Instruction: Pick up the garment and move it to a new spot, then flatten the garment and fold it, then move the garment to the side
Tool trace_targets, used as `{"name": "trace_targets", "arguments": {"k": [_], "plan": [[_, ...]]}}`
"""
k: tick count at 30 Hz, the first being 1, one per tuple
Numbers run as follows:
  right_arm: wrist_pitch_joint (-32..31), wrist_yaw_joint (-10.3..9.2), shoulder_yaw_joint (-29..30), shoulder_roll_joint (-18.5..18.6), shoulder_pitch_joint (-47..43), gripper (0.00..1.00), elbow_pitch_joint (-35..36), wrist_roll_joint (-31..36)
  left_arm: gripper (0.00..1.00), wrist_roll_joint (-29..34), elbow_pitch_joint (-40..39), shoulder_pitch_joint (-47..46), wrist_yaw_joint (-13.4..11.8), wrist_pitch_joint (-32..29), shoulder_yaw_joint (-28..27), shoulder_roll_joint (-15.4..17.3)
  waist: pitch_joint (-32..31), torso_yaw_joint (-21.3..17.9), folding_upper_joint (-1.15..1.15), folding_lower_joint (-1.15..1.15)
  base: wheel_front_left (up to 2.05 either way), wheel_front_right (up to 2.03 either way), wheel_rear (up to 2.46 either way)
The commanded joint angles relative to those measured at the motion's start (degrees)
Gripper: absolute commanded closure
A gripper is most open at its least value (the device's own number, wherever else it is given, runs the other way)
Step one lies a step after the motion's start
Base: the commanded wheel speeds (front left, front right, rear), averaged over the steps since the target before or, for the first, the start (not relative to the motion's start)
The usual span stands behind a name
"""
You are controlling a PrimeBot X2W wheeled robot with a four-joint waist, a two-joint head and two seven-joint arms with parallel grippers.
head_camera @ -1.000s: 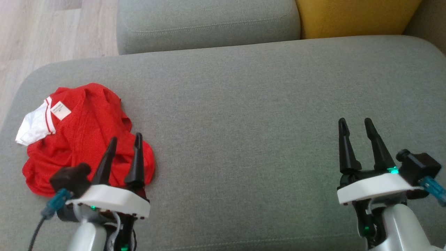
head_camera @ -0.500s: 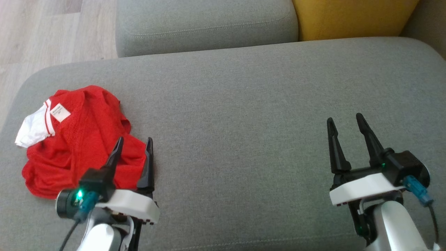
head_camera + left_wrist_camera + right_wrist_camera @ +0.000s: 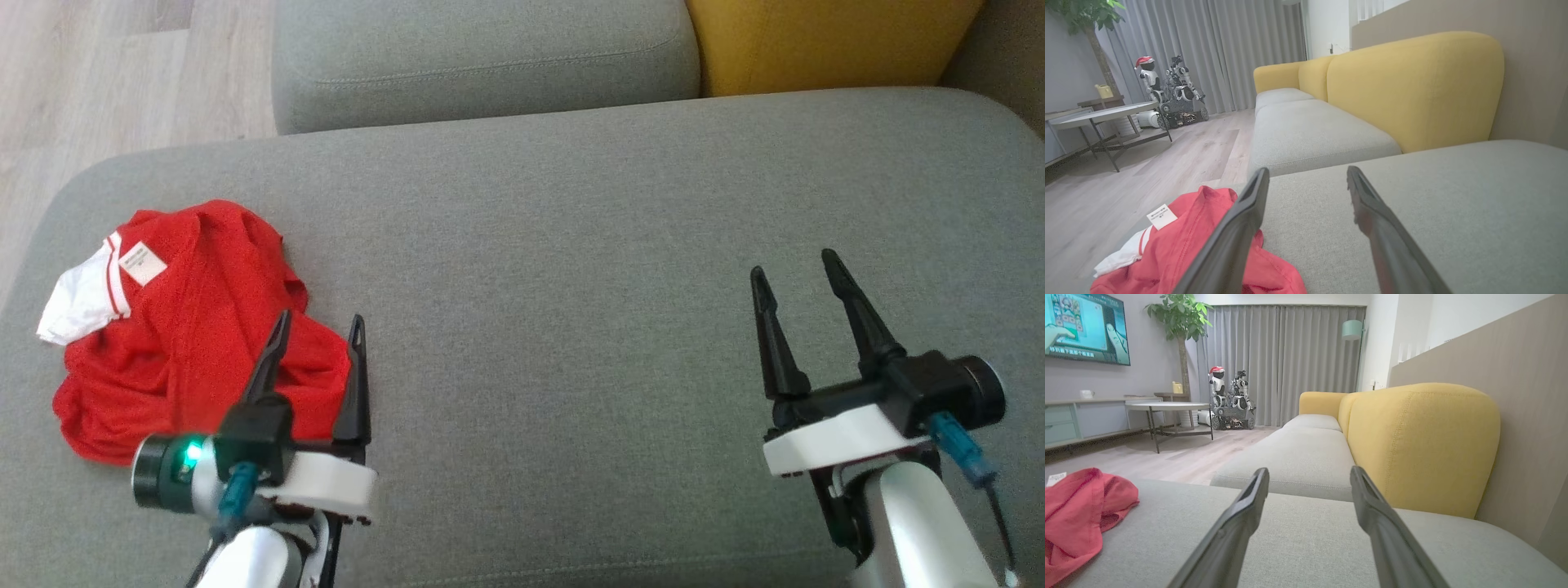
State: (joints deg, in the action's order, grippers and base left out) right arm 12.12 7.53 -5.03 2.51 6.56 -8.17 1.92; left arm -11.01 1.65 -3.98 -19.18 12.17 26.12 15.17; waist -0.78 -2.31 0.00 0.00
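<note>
At the left end of the grey seat cushion (image 3: 571, 269), close to its rounded corner, the red garment (image 3: 188, 343) lies crumpled in a loose heap, with a white trimmed part (image 3: 77, 298) and a small label (image 3: 140, 261) turned up on its far-left side. My left gripper (image 3: 321, 315) hangs at the heap's right-hand edge, jaws spread wide and holding nothing; one finger crosses the cloth in the head view, and I cannot tell whether it touches. My right gripper (image 3: 793, 262) is well apart, over bare cushion toward the right end, also wide open and empty. I judge the garment light, thin and limp: it should bunch and drape as it lifts, and a shallow pinch could slip off a single layer. I would take hold of a thick fold on the near right side, or the firmer white trimmed edge, rather than the flat middle. The cushion is soft woven fabric, so fingers pressed down will sink a little and the cloth may drag instead of sliding. There is a long stretch of open seat to the right for spreading it out. Beyond are a second grey seat (image 3: 482, 57), a yellow backrest (image 3: 816, 37) and pale wood floor (image 3: 122, 73); farther off in the room are grey curtains (image 3: 1290, 355), a round table (image 3: 1167, 406), a potted plant (image 3: 1180, 314) and a wall screen (image 3: 1086, 326).
</note>
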Motion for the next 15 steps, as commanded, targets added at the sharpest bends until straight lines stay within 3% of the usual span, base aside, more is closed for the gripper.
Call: {"name": "trace_targets", "arguments": {"k": [1,6,8,15], "plan": [[0.9,-0.04,-1.1,0.3,2.6,0.0,2.0,-0.6,0.0,-0.1,-2.8,-3.0,-0.2,0.9,-2.0,0.6,0.0,0.1,0.0,0.0,0.0,0.0,0.0],[1.2,-0.04,-1.4,0.3,1.9,0.0,0.7,-7.4,0.0,-4.1,-3.6,-0.6,2.7,1.7,-6.2,-2.8,-0.1,0.4,0.0,0.0,0.0,0.0,0.0],[1.0,-0.04,-1.2,0.4,1.6,0.0,0.1,-10.0,0.0,-3.5,-2.8,0.6,5.7,2.2,-8.6,-4.4,-0.3,0.5,0.0,0.0,0.0,0.0,0.0],[0.2,-0.04,-1.9,0.4,1.3,0.0,-1.9,-14.1,0.0,-0.8,0.8,2.1,11.4,2.8,-12.7,-8.1,-0.5,0.2,0.0,0.0,0.0,0.0,0.0]]}}
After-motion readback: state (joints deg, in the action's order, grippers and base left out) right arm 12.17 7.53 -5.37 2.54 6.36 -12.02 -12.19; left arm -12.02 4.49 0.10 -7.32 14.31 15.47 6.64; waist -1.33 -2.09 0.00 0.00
